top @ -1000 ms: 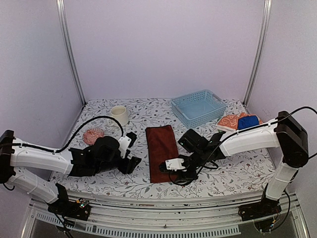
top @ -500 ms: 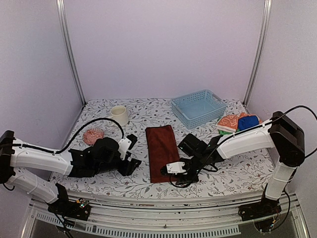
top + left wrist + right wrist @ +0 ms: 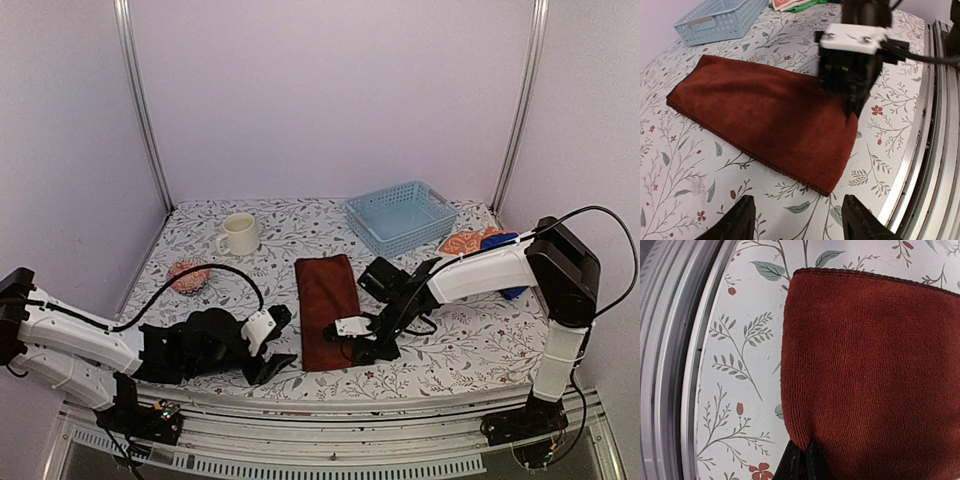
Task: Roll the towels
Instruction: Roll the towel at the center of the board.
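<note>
A dark rust-brown towel (image 3: 325,300) lies flat and lengthwise in the middle of the table. My right gripper (image 3: 347,348) is shut on its right edge close to the near corner; the right wrist view shows the fingertips (image 3: 802,455) pinching a fold of the towel (image 3: 875,365). My left gripper (image 3: 285,340) hangs open just off the near left corner. In the left wrist view its fingers (image 3: 740,220) straddle bare table short of the towel (image 3: 765,115), with the right gripper (image 3: 855,107) beyond. An orange patterned towel (image 3: 462,242) and a blue towel (image 3: 497,238) lie at the far right, partly behind the right arm.
A pale blue lattice basket (image 3: 400,215) stands at the back right. A cream mug (image 3: 240,233) and a pink patterned item (image 3: 187,275) sit at the back left. The metal rail (image 3: 935,125) of the table's near edge runs close to both grippers.
The right gripper's jaws have closed onto the towel's edge. The left arm has swung nearer and rightward, bringing its open gripper to the towel's near left corner.
</note>
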